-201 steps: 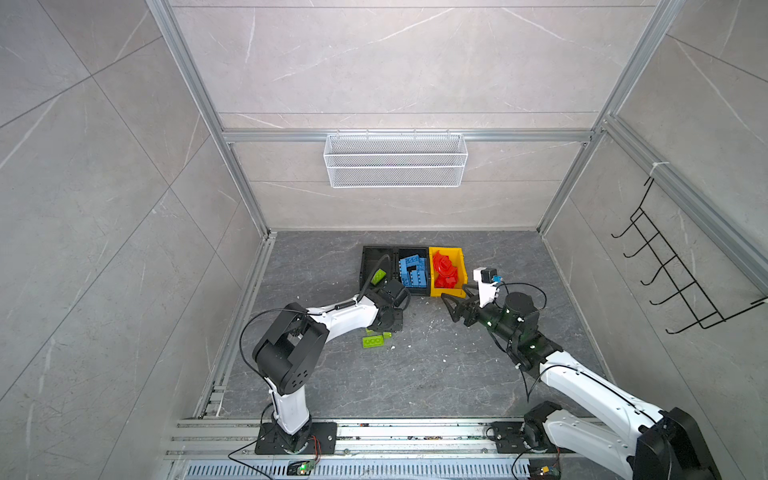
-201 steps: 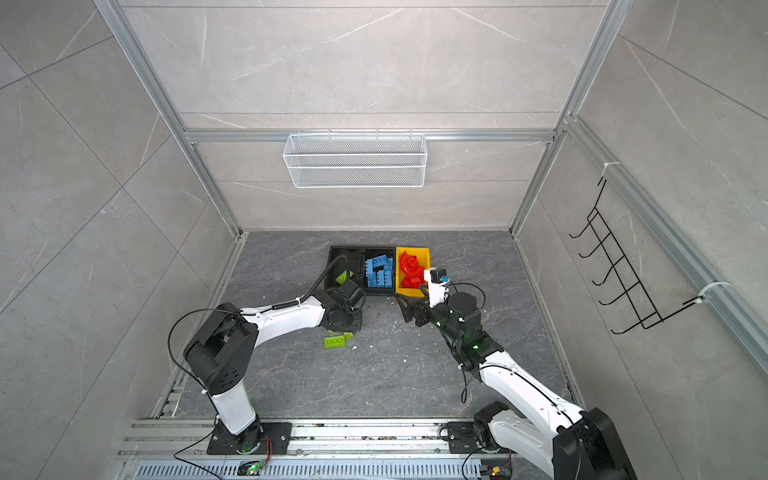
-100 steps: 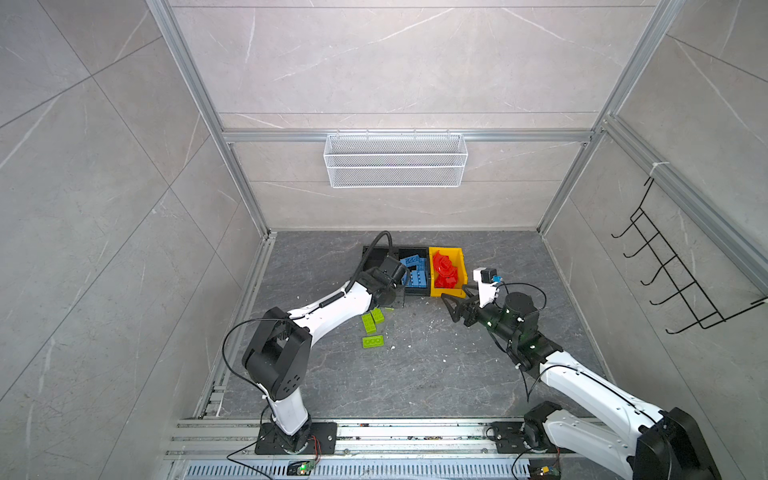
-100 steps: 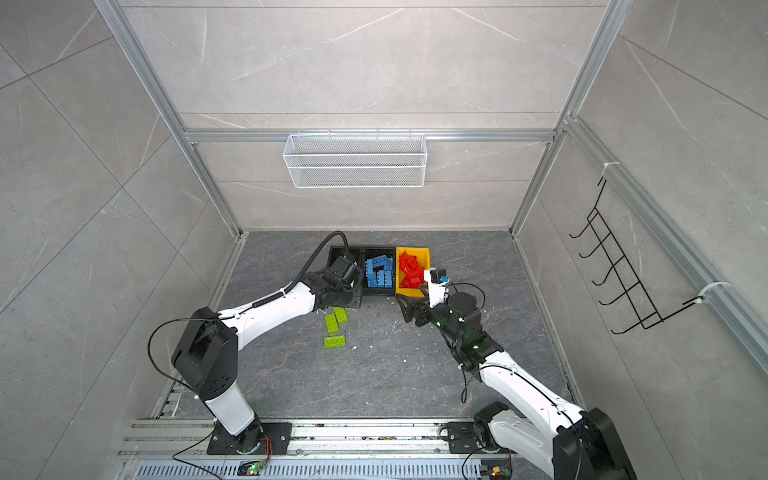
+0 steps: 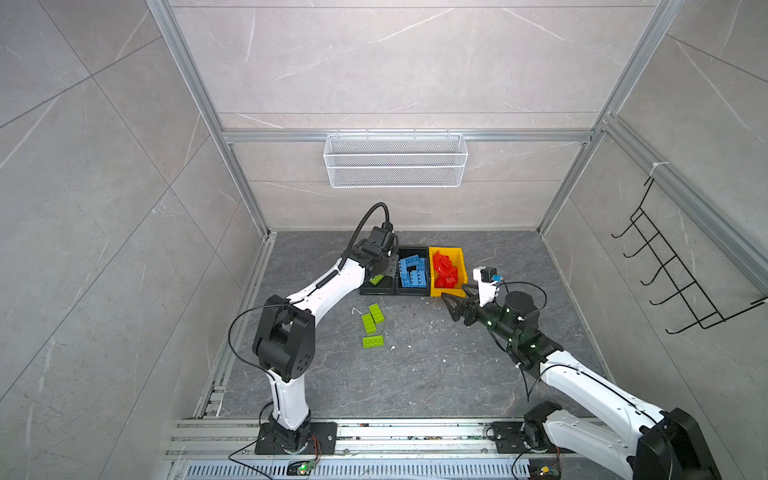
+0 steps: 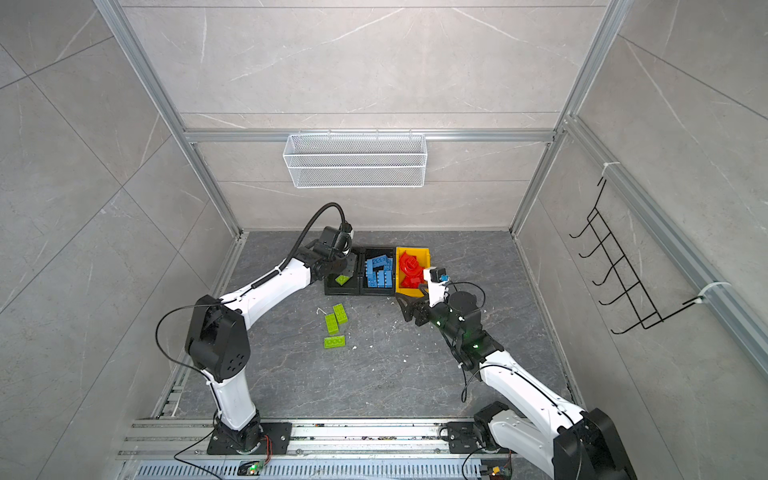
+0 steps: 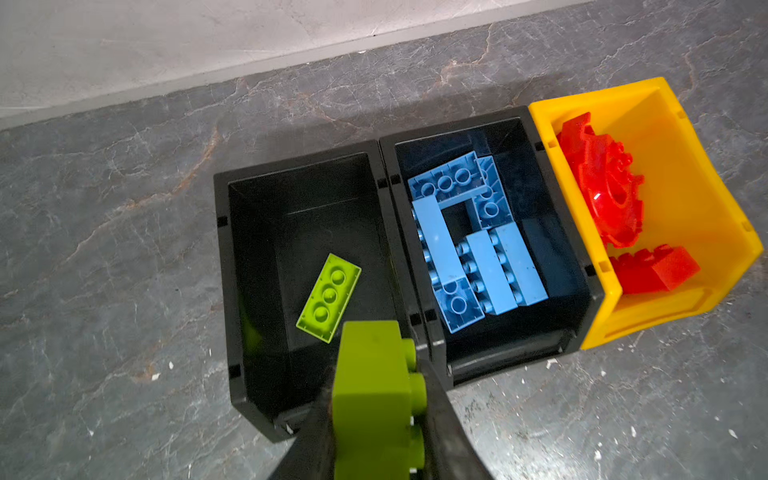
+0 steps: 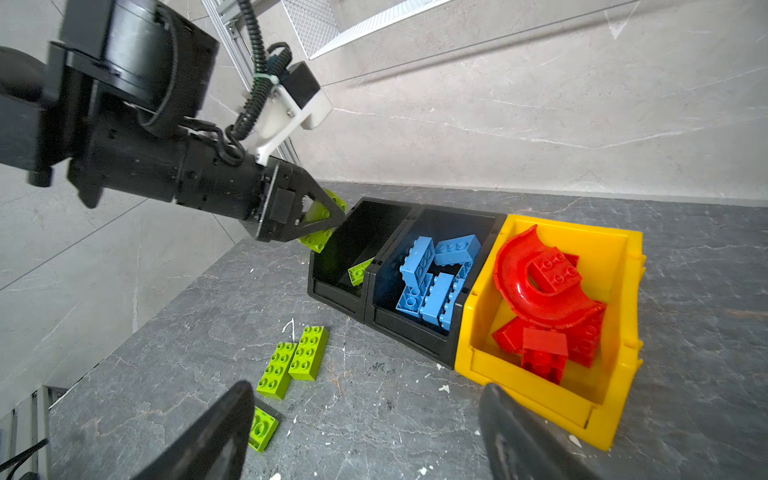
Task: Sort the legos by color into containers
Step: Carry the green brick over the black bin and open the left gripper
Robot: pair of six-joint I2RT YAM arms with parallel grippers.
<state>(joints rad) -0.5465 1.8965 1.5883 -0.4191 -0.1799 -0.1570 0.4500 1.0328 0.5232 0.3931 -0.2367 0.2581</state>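
Left arm (image 5: 328, 291) is stretched forward with the elbow up. Left claw (image 7: 374, 370) is tilted down, jaws clamped on a green lego (image 7: 374, 419). Right arm (image 5: 582, 382) is low and reaches forward and inward. Right claw (image 5: 455, 309) is roughly level, jaws spread wide, empty.

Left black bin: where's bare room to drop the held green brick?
The left black bin has bare floor between its far wall and the green brick near its front. Middle black bin is crowded with blue bricks, yellow bin with red ones.
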